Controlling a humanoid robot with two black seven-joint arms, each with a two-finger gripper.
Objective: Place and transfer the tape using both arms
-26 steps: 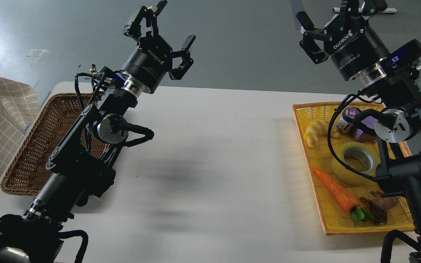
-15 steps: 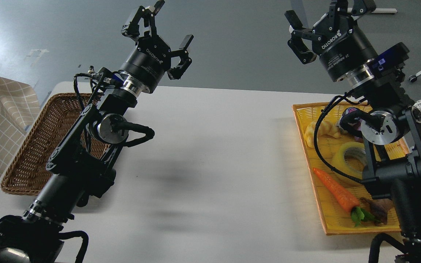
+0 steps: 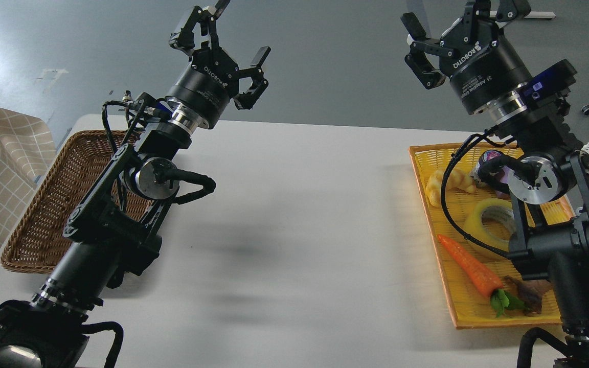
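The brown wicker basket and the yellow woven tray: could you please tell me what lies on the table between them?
In the head view, only bare white table lies between the brown wicker basket and the yellow woven tray, crossed by soft shadows.

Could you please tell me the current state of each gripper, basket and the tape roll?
Left black two-finger gripper: open, empty, raised.
Right black two-finger gripper: open, empty, raised.
Translucent yellow tape roll: lying flat in the yellow tray, ungrasped.
Flat yellow woven tray: holds the tape and toy food.
Brown wicker basket: visible part empty.
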